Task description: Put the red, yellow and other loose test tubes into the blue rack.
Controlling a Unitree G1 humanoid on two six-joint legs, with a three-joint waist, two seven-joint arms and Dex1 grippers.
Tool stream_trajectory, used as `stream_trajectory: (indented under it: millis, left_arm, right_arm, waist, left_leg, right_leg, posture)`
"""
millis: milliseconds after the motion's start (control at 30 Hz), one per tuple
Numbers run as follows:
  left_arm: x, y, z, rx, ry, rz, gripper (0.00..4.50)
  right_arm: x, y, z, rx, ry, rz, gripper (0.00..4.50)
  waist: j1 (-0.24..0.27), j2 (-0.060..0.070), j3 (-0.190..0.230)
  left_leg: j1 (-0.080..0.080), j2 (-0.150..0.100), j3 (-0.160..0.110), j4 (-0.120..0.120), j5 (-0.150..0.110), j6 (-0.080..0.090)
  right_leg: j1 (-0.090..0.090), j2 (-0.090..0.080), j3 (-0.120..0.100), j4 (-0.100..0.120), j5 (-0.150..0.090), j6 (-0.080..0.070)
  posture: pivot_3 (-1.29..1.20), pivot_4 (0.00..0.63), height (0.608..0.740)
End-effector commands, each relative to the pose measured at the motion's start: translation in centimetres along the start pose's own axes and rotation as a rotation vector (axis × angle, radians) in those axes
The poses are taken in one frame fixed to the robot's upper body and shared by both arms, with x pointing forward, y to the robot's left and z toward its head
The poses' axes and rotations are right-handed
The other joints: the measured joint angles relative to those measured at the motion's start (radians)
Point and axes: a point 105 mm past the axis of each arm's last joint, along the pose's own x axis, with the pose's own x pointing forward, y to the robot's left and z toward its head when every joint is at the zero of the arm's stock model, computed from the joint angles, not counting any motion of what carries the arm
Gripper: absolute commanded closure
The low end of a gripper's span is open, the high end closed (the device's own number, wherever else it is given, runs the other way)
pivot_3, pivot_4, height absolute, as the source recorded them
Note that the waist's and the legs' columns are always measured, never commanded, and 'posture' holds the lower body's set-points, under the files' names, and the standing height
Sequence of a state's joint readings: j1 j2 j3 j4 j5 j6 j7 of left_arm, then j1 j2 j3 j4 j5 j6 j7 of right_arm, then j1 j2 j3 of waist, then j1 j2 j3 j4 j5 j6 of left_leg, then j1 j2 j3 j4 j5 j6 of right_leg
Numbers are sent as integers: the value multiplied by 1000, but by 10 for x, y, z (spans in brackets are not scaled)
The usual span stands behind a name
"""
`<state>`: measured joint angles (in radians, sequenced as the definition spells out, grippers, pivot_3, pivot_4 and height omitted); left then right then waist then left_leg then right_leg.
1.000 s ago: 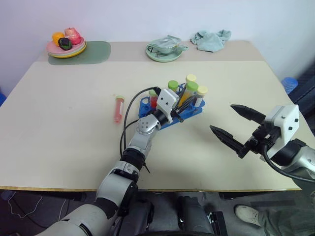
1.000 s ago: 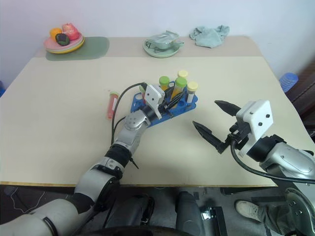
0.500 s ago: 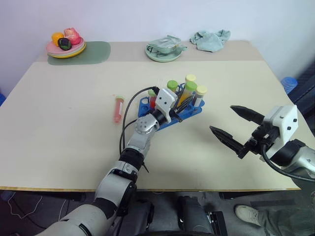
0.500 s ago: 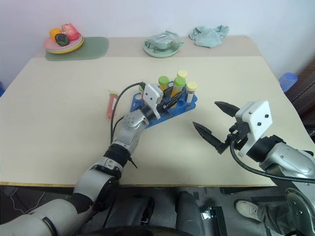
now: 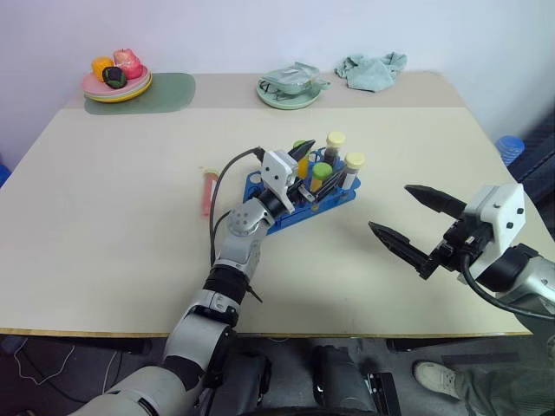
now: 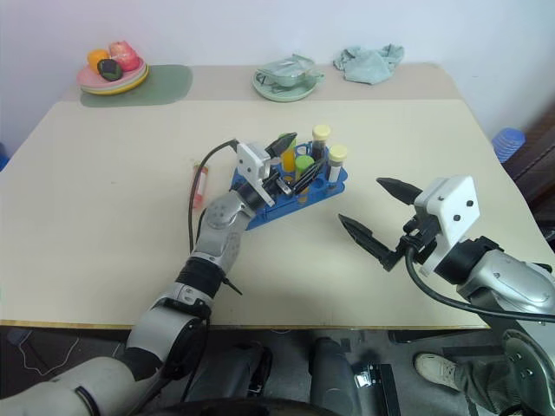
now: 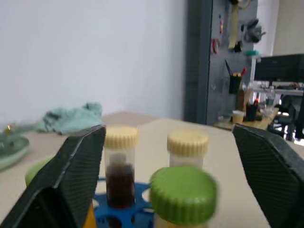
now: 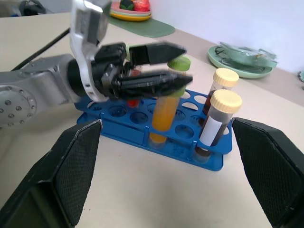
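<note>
Released a moment ago, the yellow-filled tube (image 8: 164,110) now stands in the blue rack (image 5: 299,201), and the left gripper (image 5: 302,166) has lifted with jaws wide.
Right wrist view shows its orange-yellow contents; head views add a red tube (image 5: 207,191) loose on the surface (image 5: 113,225) beside the rack. Right gripper (image 5: 414,227) hovers apart, jaws wide. Fruit plate (image 5: 116,84), green dish (image 5: 288,92) and cloth (image 5: 371,69) sit far back.

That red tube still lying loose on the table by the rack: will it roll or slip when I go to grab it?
The red tube lies flat on the smooth table, so it would probably roll sideways if nudged. Its round, glossy-looking body may slip between narrow fingers. It looks small, so likely light.
</note>
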<state>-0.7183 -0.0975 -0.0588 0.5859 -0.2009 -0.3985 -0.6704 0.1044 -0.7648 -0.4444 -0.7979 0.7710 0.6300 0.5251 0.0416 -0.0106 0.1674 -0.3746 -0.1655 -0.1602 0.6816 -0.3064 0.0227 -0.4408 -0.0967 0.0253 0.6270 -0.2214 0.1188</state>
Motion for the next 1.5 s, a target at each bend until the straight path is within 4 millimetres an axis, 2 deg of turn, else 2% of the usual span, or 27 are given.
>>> stream_trajectory:
  millis: [33,100,167,233,267,333,400,433,500,567,700,933,1233,1500]
  left_arm:
    - [13,-3,39,16,-137,-52,53]
    - [21,2,58,8,-185,-55,53]
    - [33,23,82,-40,-225,24,53]
    - [43,57,102,-103,-212,153,53]
    - [43,82,107,-130,-184,266,53]
    - [33,128,109,-188,-95,452,53]
    - [16,161,107,-140,19,631,53]
    - [-1,182,95,-100,207,774,53]
    - [-32,205,89,-57,424,958,53]
    - [-45,208,88,-153,495,992,53]
    - [-77,199,66,-345,831,1039,53]
    - [-93,167,34,-579,1117,1058,53]
    - [-105,157,26,-614,1237,1115,53]
    - [-102,155,15,-557,1262,1141,53]
  right_arm:
    - [1,0,7,-21,-28,12,0]
    - [2,0,6,-20,-28,19,0]
    - [4,-1,7,-20,-29,25,0]
    - [5,-1,7,-19,-29,34,0]
    - [6,-1,7,-21,-29,39,0]
    - [7,-3,7,-26,-27,50,0]
    - [7,-3,7,-36,-20,62,0]
    - [6,-4,6,-42,-15,69,0]
    - [5,-6,5,-51,-5,80,0]
    - [4,-8,5,-60,4,89,0]
    - [5,-12,5,-68,6,102,0]
    - [16,-11,9,-76,-10,132,0]
    - [13,-11,7,-77,-5,120,0]
    - [12,-10,8,-74,0,122,0]
  waist:
    - [0,0,0]
    - [0,0,0]
    - [0,0,0]
    - [-2,-1,1]
    - [-3,-1,1]
    - [-5,-1,1]
    - [-6,0,0]
    - [-6,0,0]
    - [-3,0,0]
    - [0,-4,3]
    - [11,-6,4]
    - [-2,-6,4]
    - [-2,-6,4]
    - [-2,-6,4]
  left_leg:
    - [0,0,0,0,0,0]
    - [0,0,0,0,0,0]
    - [0,0,0,0,0,0]
    - [-1,0,0,1,0,0]
    - [-1,0,0,1,0,0]
    - [0,1,0,0,0,0]
    - [1,1,1,0,0,0]
    - [1,1,2,-1,0,0]
    - [1,1,2,-1,0,0]
    - [1,1,2,0,0,0]
    - [-3,0,-1,1,0,0]
    - [-1,0,0,0,0,-1]
    - [-1,0,1,0,0,-3]
    - [-1,0,1,0,0,-3]
  right_leg:
    - [0,0,0,0,0,0]
    - [0,0,0,0,0,0]
    - [0,0,0,0,0,0]
    - [0,0,0,1,0,0]
    - [-1,0,0,1,0,0]
    - [-1,1,0,1,0,0]
    - [-1,1,1,2,0,0]
    - [-1,1,2,2,0,0]
    - [-1,3,2,2,0,0]
    - [-2,4,2,2,0,0]
    - [-3,4,0,2,0,1]
    - [-3,1,-1,2,0,1]
    - [-4,1,0,4,0,1]
    - [-4,1,0,4,0,1]
  posture:
    - [0,150,740]
    - [0,150,740]
    - [0,150,740]
    - [0,150,740]
    - [0,150,740]
    - [0,150,740]
    - [0,150,740]
    - [0,150,740]
    - [0,150,740]
    - [0,150,740]
    - [0,150,740]
    - [0,150,740]
    - [0,150,740]
    - [0,150,740]
